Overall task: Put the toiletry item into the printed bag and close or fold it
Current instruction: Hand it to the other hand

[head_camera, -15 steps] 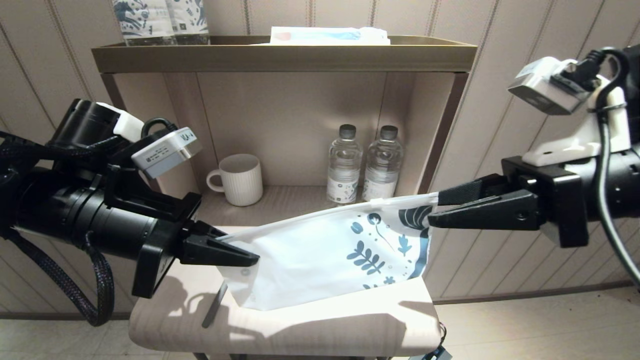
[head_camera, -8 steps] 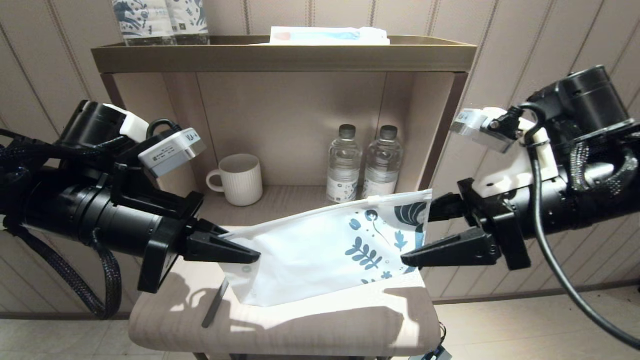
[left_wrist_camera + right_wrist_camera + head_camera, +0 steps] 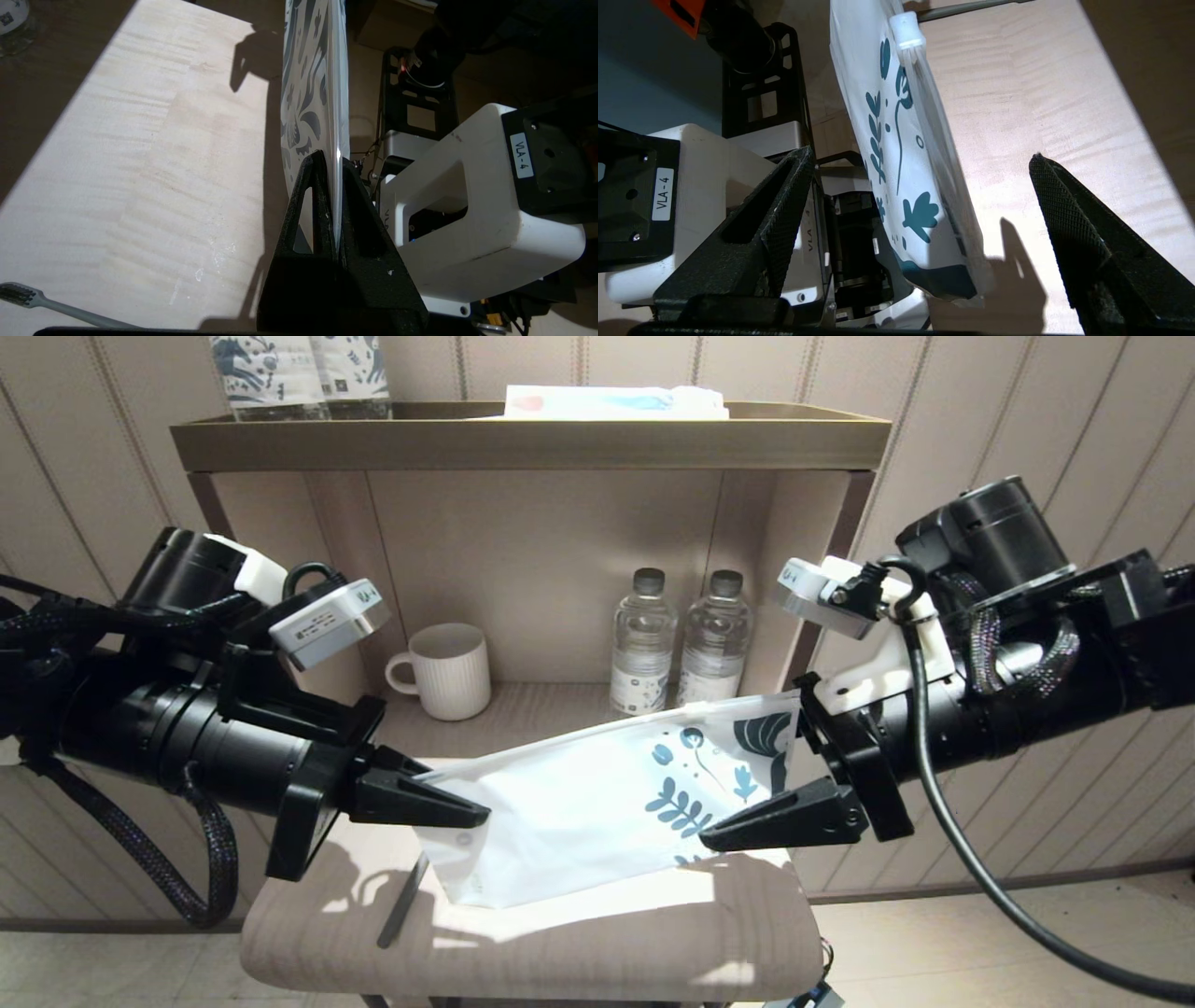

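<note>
The printed bag (image 3: 579, 812) hangs edge-up over the small table, its leaf-printed end to the right. My left gripper (image 3: 478, 817) is shut on the bag's plain left end (image 3: 303, 93), pinching it between both fingers. At the printed end my right gripper (image 3: 756, 775) stands open. Its fingers (image 3: 784, 200) straddle the bag (image 3: 896, 140) without touching it. The white zip slider (image 3: 906, 30) sits on the top edge. The grey toothbrush (image 3: 401, 901) lies on the table under the left gripper, outside the bag, with its bristle head (image 3: 14, 293) in the left wrist view.
The light table top (image 3: 560, 943) is small, with rounded front edges. Behind it a shelf niche holds a white ribbed cup (image 3: 448, 670) and two water bottles (image 3: 644, 644). A tray (image 3: 523, 439) on top carries blue-patterned packs.
My right gripper has let go of the bag's upper right corner, opened wide, turned and dropped lower around the printed end. The left gripper has kept its hold and hardly moved.
</note>
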